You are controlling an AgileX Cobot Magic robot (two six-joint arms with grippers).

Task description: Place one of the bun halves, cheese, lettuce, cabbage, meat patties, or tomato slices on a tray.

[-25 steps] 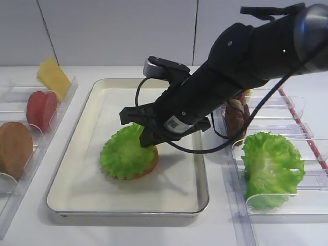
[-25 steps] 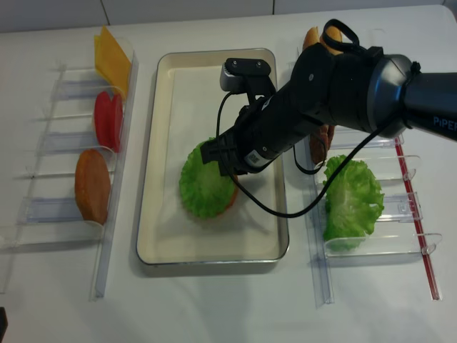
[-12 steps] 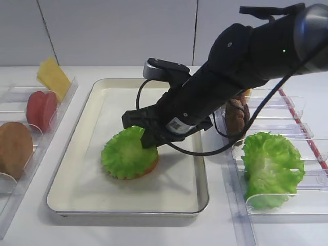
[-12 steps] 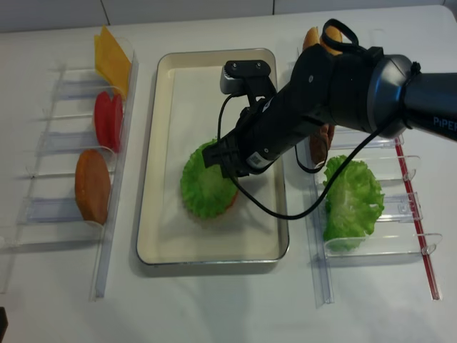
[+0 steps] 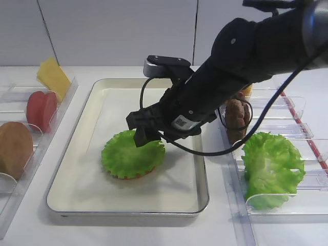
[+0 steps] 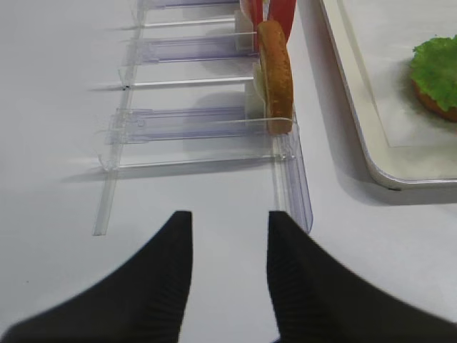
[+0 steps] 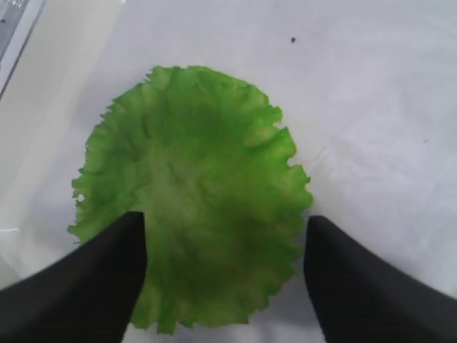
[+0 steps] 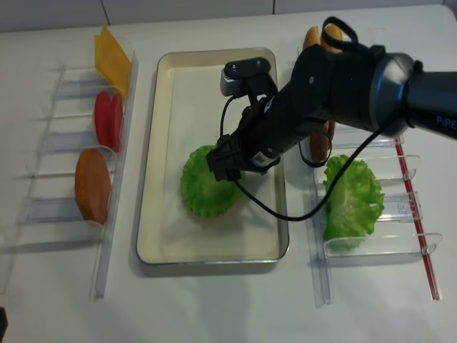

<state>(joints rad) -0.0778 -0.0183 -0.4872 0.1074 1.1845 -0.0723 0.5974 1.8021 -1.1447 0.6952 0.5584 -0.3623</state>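
Note:
A frilly green lettuce [image 5: 130, 156] leaf lies flat on a bun half [image 6: 431, 101] in the middle of the cream tray [image 5: 77, 200]. Only a thin brown edge of that bun shows under the leaf. My right gripper [image 7: 223, 229] hangs just above the leaf, open, with its black fingers [image 7: 107, 271] wide on either side and nothing between them. From above, the gripper [image 8: 225, 166] sits over the right edge of the lettuce [image 8: 203, 189]. My left gripper [image 6: 230, 221] is open over bare table, left of the tray, holding nothing.
Clear bins on the left hold a bun half [image 5: 13, 148], tomato slices [image 5: 41, 110] and cheese [image 5: 53, 77]. Bins on the right hold stacked lettuce [image 5: 269, 166] and meat patties [image 5: 236, 115]. The right arm spans the tray's right rim [image 8: 284, 214].
The right gripper has opened and let go of the lettuce. The leaf, tilted up before, now lies flat on the bun half. The gripper has moved slightly sideways.

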